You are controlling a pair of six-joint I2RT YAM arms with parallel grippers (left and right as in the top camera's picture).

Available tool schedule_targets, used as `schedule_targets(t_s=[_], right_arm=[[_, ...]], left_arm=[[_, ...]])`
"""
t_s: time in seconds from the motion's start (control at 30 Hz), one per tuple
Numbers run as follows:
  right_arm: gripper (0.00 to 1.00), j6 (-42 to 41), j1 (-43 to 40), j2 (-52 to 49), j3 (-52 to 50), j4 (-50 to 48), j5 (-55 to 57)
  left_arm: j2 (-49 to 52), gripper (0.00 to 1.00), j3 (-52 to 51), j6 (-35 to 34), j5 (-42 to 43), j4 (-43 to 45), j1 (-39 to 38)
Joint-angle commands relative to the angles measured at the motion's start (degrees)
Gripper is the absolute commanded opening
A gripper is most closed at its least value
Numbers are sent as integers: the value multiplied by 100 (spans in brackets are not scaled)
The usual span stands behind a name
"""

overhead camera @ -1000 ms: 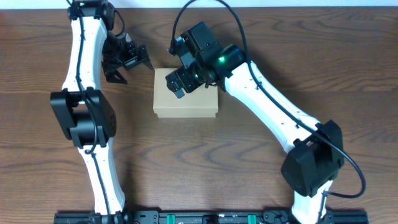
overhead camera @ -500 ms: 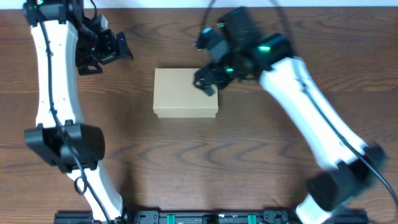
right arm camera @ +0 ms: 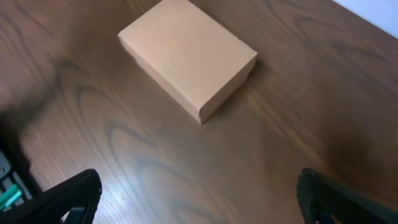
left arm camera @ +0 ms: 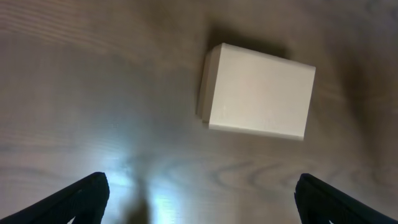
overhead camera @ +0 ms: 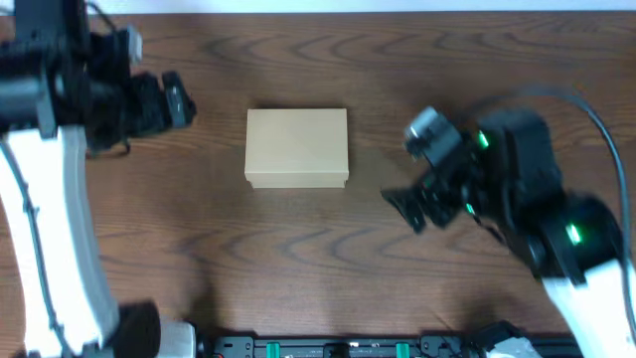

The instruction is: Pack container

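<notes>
The container (overhead camera: 297,147) is a plain tan cardboard box with its flap lid shut, lying on the wooden table. It also shows in the left wrist view (left arm camera: 258,98) and in the right wrist view (right arm camera: 188,55). My left gripper (overhead camera: 167,102) is open and empty, well to the left of the box, raised above the table; its fingertips show at the bottom corners of its wrist view (left arm camera: 199,199). My right gripper (overhead camera: 409,206) is open and empty, to the right of and nearer than the box; its fingertips frame bare table (right arm camera: 199,196).
The dark wooden table (overhead camera: 328,259) surrounds the box. The white wall edge runs along the far side (overhead camera: 397,6). A black rail with green parts (overhead camera: 338,348) lies along the near edge.
My right gripper has left the top of the box and drawn back to the right and nearer. My left arm has swung further left and up. The box has not moved.
</notes>
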State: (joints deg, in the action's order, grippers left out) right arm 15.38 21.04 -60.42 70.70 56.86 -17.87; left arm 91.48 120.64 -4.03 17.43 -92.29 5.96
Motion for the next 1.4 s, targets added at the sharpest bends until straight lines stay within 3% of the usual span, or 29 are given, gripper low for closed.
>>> schedule_targets(t_s=[0.0, 0.3, 0.53, 0.8, 1.07, 1.2, 1.37], right_arm=[[99, 98, -39, 758, -444, -63, -59], [99, -293, -39, 2031, -1156, 0, -57], [99, -293, -39, 2039, -1156, 37, -57], [99, -293, -39, 2039, -1156, 44, -57], [99, -293, -39, 2039, -1156, 42, -57], [99, -293, -39, 2039, -1156, 44, -57], [99, -293, -39, 2039, -1156, 44, -57]], left_arm=[[-693, 95, -824, -24, -153, -243, 13], [-3215, 95, -3338, -245, -136, 479, 13], [-4957, 95, -4784, -420, -136, 680, 13], [-6566, 95, -6118, -1150, -133, 1178, 13], [-7093, 95, -6531, -1777, -184, 1665, 13], [-7093, 95, -6533, -1731, -817, 1541, 13], [-7093, 96, -6599, -1731, -1405, 2083, 13]])
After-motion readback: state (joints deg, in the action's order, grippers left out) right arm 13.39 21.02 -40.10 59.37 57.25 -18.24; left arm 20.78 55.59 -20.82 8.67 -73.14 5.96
